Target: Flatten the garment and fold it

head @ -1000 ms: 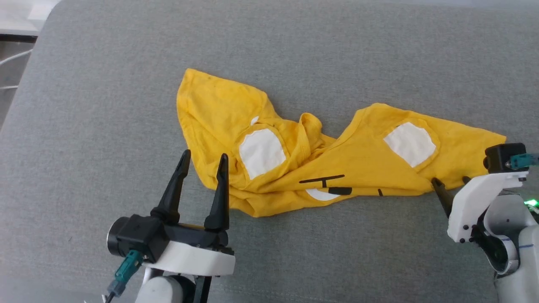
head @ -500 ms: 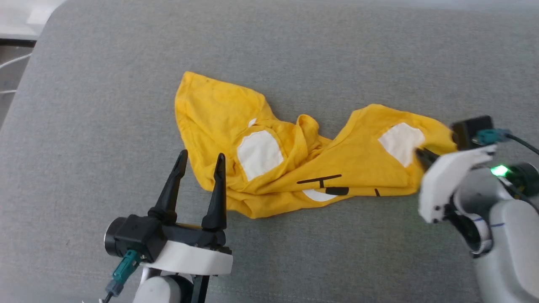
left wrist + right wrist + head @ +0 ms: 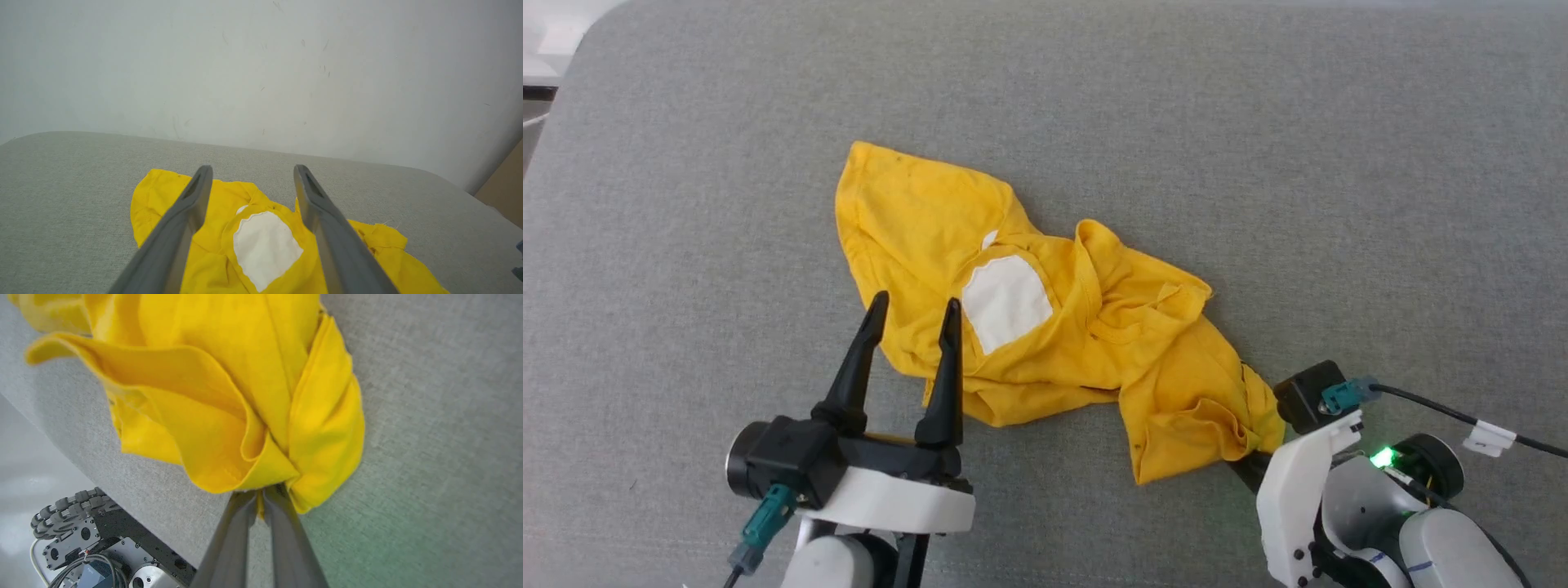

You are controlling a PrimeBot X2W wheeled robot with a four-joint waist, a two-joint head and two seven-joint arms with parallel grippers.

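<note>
The garment (image 3: 1045, 318), a bright yellow T-shirt with one white ear patch showing, lies crumpled on the grey surface. Its right end is bunched and drawn toward the near right. My right gripper (image 3: 260, 498) is shut on that bunched yellow cloth (image 3: 245, 428), the fabric fanning out above the pinched fingers; in the head view its fingers are hidden under the cloth near the white wrist housing (image 3: 1298, 490). My left gripper (image 3: 913, 314) stands open at the garment's near-left edge, its right finger over the cloth. In the left wrist view the garment (image 3: 265, 245) and its white patch lie between the open fingers.
The grey fabric-covered table (image 3: 1258, 163) spreads wide around the garment. Its rounded left corner (image 3: 572, 65) and near edge fall away to the floor. The robot's wheeled base (image 3: 81, 535) shows below the table edge. A pale wall (image 3: 261, 61) rises behind the far edge.
My right gripper closed on the garment's right end and pulled it down toward the near side, folding the right half over and hiding the second white patch and black marks. The left gripper stayed put.
</note>
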